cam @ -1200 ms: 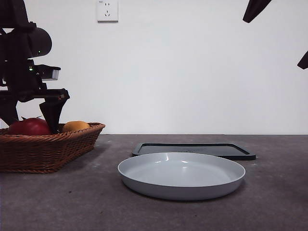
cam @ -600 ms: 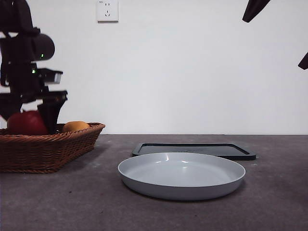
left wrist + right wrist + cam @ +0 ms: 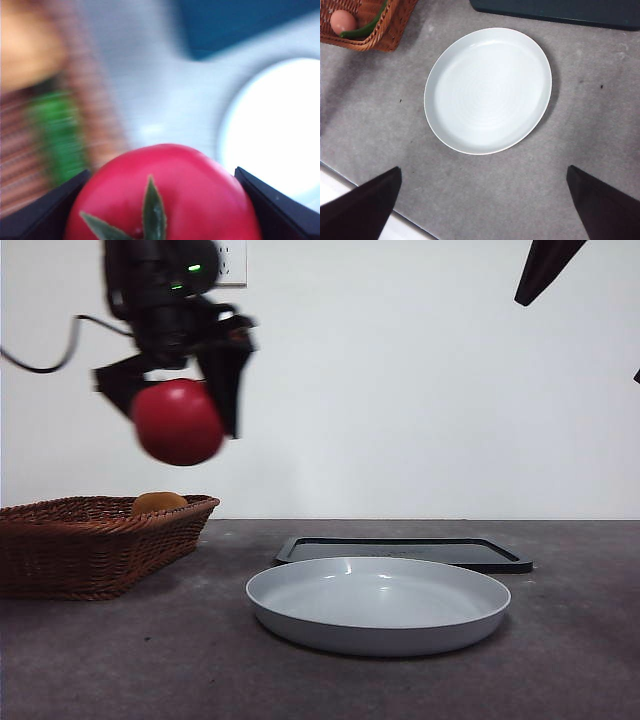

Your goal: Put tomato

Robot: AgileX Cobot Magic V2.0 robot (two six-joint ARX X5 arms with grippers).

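- While the task names no destination, the left claw (image 3: 180, 405) is clenched on the tomato (image 3: 178, 422), which hangs between its two black jaws, high in the air, clear of everything below.
- In the left wrist view the tomato (image 3: 162, 197) fills the gap between the jaws, its green stem facing the camera, so the grip sits across its round sides.
- Below the claw and a little to the side lies the wicker basket (image 3: 95, 550), with an orange-yellow fruit (image 3: 157, 502) in it; the right wrist view also shows something long and green (image 3: 365, 26) beside that fruit.
- The relation that matters: the grey plate (image 3: 378, 605) lies well below the claw and off to the side away from the basket, with open tabletop (image 3: 150, 660) between the two. Judging from that, the plate looks like the likely place to set the tomato, though this is a guess.
- Beyond the plate, farther from the claw, rests a flat dark tray (image 3: 403, 551).
- The tomato is round, so no long axis constrains how it goes down; it may roll if let go from height.
- The left arm is plainly the nearer one. The right claw (image 3: 480, 210) waits high up, off to the right of the plate, released and empty.
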